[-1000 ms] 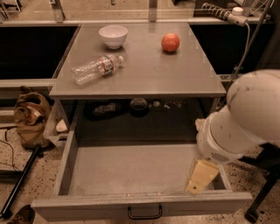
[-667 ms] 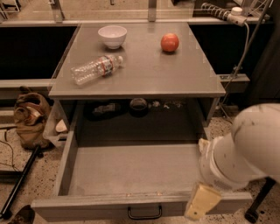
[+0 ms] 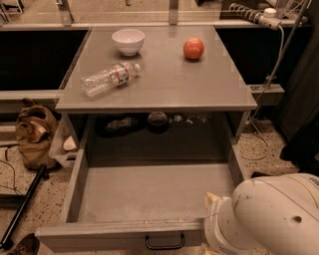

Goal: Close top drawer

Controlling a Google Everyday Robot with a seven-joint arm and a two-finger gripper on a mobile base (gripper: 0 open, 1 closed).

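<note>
Arm housing (image 3: 274,214), white and rounded, fills the 5 o'clock corner and covers the right end of the front panel of the top drawer (image 3: 149,194). That drawer stands far out toward 6 o'clock. Its flat front is nearest the camera, with one black loop handle (image 3: 164,242) at its centre. Its grey floor gives open room from the left wall at 9 o'clock across to the arm.

The end effector (image 3: 213,200) shows only as a cream sliver at the drawer's near right corner, just left of the housing. It seems to sit at or just above the front rim. Whether it is spread or pressed together I cannot tell, nor whether it grips anything.

Beyond the drawer, under the bench (image 3: 169,94), a dark recess holds a few items too dim to name. The bench top carries three things, well apart, with open surface along its near edge:
- One clear plastic bottle (image 3: 109,78) lies on its side at 10 o'clock.
- One white bowl (image 3: 128,41) stands upright at 11 o'clock, near the far edge.
- One red-orange round fruit (image 3: 193,49) sits at 1 o'clock.

On the floor, one brown bag (image 3: 35,132) slumps at 9 o'clock beside the drawer's left wall, and one black pole (image 3: 22,209) slants at 8 o'clock. Farthest off, at 1 o'clock, one white power strip (image 3: 249,12) lies on a ledge.
</note>
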